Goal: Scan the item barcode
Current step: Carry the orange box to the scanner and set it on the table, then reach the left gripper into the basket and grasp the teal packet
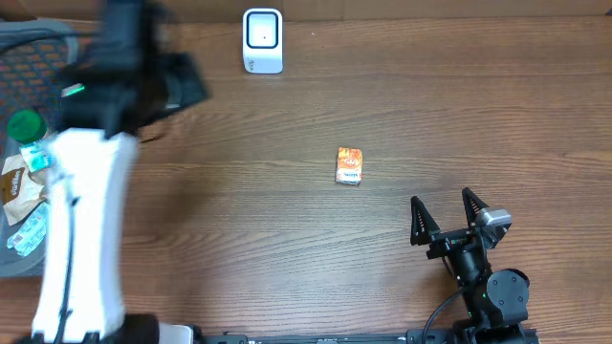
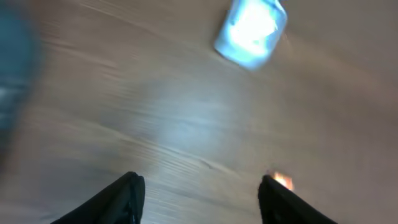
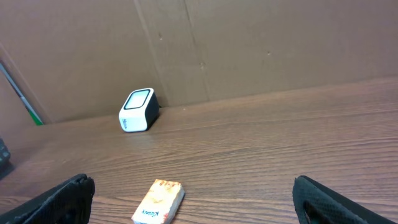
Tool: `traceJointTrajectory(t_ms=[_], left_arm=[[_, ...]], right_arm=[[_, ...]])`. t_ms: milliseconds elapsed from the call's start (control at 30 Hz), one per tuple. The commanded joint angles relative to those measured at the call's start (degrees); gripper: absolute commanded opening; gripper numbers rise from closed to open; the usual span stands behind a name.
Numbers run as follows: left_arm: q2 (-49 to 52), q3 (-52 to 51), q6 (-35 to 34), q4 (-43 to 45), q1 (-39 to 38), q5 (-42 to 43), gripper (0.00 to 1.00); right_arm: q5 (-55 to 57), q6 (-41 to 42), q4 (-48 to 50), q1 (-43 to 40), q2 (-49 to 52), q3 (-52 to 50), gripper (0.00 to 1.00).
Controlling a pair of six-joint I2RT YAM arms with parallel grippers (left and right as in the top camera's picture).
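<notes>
orange box (image 1: pixel 350 164) mid-table; left end effector (image 2: pixel 200 182) apart, right end effector (image 1: pixel 440 197) wide; bin (image 1: pixel 21 69) ovhd and left wrist

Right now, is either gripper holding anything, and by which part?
Nothing. Left gripper and right gripper are open, empty; the orange box lies on the table.

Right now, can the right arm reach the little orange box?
Probably yes. The right gripper is open, the orange box lies on the table ahead of it, and only bare wood shows between them.
</notes>
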Motion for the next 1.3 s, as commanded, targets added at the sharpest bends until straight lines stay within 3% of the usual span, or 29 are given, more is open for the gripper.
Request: traceJointTrajectory(t_ms=[0, 233, 400, 867, 933, 1100, 1267], left_arm=[[-1.7, 0.0, 1.7, -1.6, 8.9, -2.5, 0.63], [-1.2, -1.3, 3.3, 0.9, 28.6, -2.5, 0.73], [3.1, -1.7, 4.3, 5.6, 35.7, -2.5, 0.76], [21.9, -1.7, 26.2, 14.7, 38.0, -1.6, 0.78], [23.8, -1.7, 26.9, 15.6, 38.0, -3.2, 0.81], [27.5, -1.7, 28.0, 17.5, 39.0, -5.0, 1.00], [31.4, -1.7, 28.2, 18.4, 40.1, -5.0, 1.00]], right_arm=[[-0.1, -0.1, 0.2, -0.2, -0.6, -0.6, 1.00], [-0.1, -0.1, 0.2, -0.2, -0.6, -0.6, 1.00], [-0.1, -0.1, 0.2, -0.2, -0.6, -0.6, 1.00], [-0.1, -0.1, 0.2, -0.2, -0.6, -0.6, 1.00], [-0.1, -0.1, 0.2, -0.2, -0.6, -0.6, 1.00], [-0.1, -0.1, 0.2, -0.2, -0.6, -0.6, 1.00], [-0.1, -0.1, 0.2, -0.2, -0.6, -0.6, 1.00]])
